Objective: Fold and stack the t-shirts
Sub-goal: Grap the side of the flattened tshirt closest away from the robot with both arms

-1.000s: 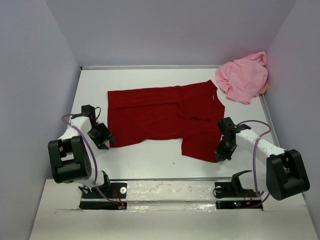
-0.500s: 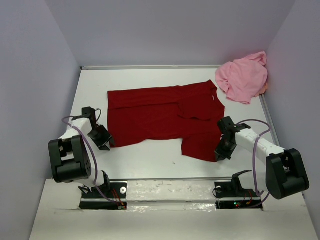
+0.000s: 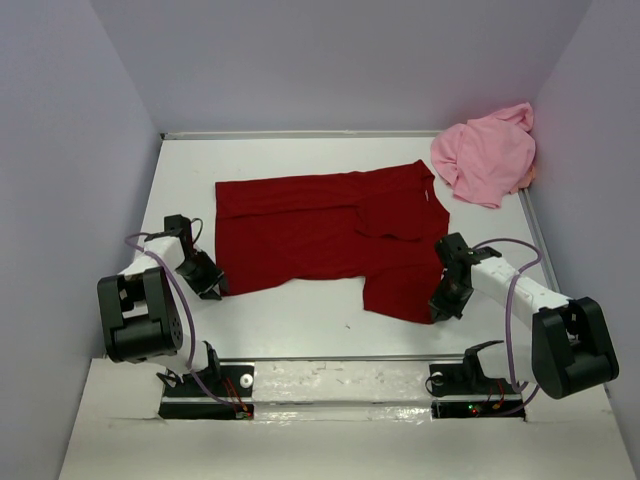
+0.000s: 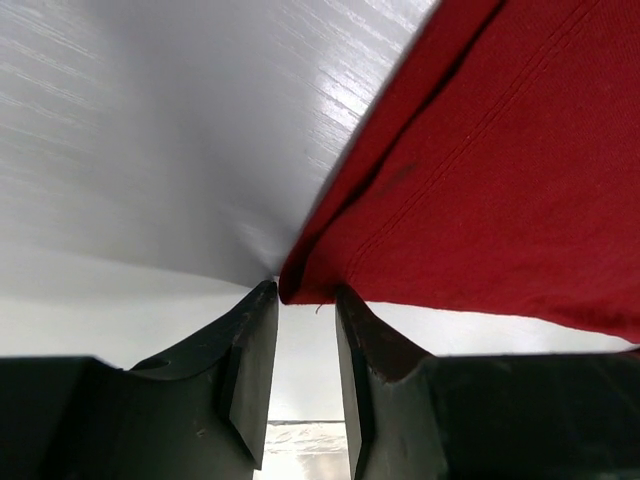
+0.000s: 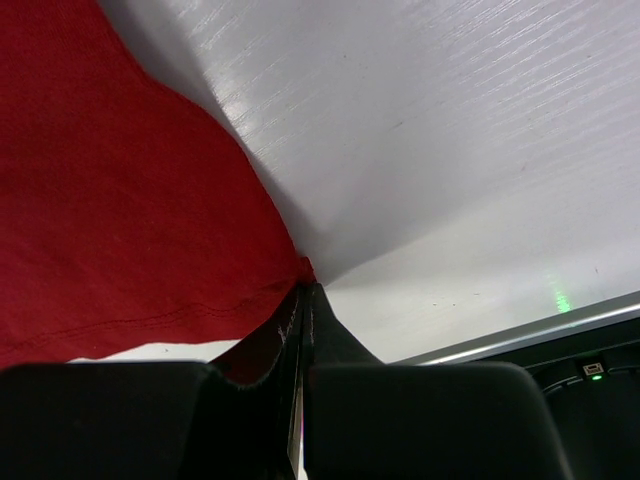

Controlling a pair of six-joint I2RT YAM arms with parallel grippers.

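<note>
On the table, right claw pinches the dark red t-shirt.

The white arms have bulky black joints and looping purple cables; left hand and right hand are black.

Bright, even overhead light — shadows stay soft and short. The white surface shows streaky glare in both wrist views — there the near jaws sit dark and soft-focused.
</note>
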